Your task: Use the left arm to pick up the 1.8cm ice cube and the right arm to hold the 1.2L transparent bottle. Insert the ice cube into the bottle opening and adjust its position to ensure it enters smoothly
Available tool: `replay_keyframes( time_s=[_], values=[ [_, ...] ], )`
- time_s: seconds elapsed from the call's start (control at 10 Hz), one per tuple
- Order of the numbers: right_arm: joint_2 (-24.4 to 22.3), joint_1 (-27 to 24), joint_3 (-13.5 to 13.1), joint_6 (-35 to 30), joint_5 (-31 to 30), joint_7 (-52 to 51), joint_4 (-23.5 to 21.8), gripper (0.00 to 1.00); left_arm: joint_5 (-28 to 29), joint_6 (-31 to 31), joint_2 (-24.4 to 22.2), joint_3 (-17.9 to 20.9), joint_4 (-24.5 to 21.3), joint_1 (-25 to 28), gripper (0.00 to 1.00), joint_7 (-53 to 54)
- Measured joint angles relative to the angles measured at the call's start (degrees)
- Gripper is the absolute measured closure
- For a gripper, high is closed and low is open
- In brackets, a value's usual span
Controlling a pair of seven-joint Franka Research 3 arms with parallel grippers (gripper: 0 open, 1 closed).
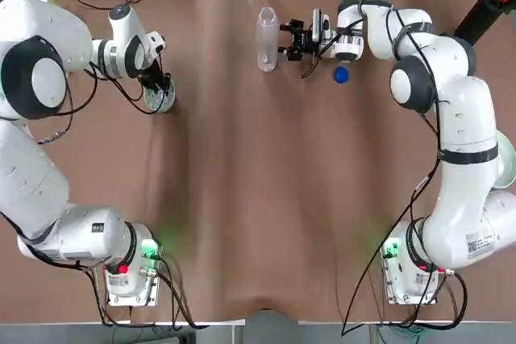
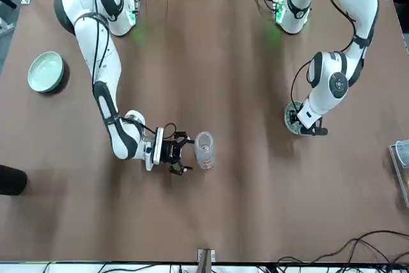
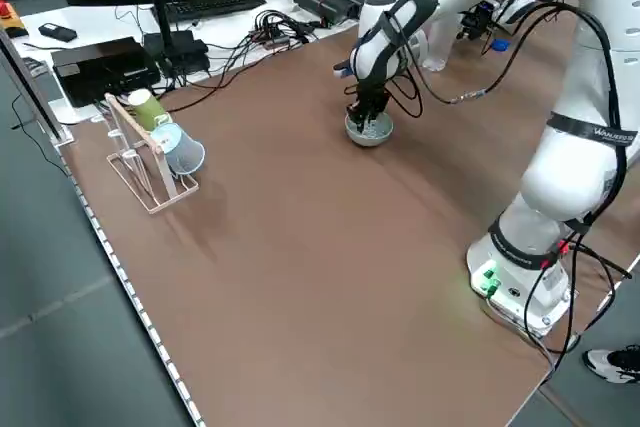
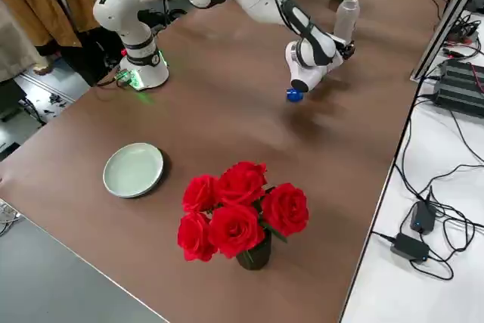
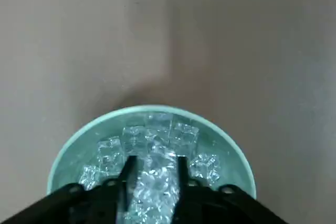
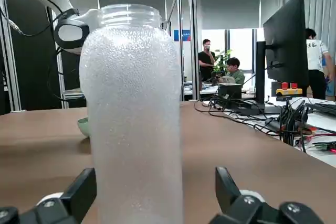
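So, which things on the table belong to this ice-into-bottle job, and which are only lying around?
For the job:
- tiny translucent ice cubes in small pale green bowl
- tall clear plastic bottle
- left gripper
- right gripper

Lying about:
- small blue cap
- red roses
- pale green dish
- cup rack

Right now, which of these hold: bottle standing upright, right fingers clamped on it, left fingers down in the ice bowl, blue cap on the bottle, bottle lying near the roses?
1. The transparent bottle stands upright: true.
2. The right gripper is clamped on it: false, its fingers stand open either side.
3. The left gripper is down in the bowl of ice cubes: true.
4. The blue cap is on the bottle: false, it lies on the table.
5. The bottle lies by the roses: false, far from them.
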Motion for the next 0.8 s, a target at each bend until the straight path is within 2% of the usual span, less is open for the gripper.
replay_keyframes(
  time_s=[0.1,0.5,0.8],
  values=[
    [0.1,0.0,0.0,0.0,0.0,0.0,0.0,0.00,0.0,0.0,0.0,0.0,0.0,0.0,0.74,0.0],
    [0.2,0.9,0.0,0.0,0.1,0.0,0.0,0.00,0.0,-0.5,-0.7,0.0,0.1,0.2,0.74,0.0],
    [0.4,1.2,0.0,0.1,0.1,0.0,-0.1,0.00,0.0,-4.7,-4.2,0.0,0.5,0.3,0.74,0.0]
  ],
)
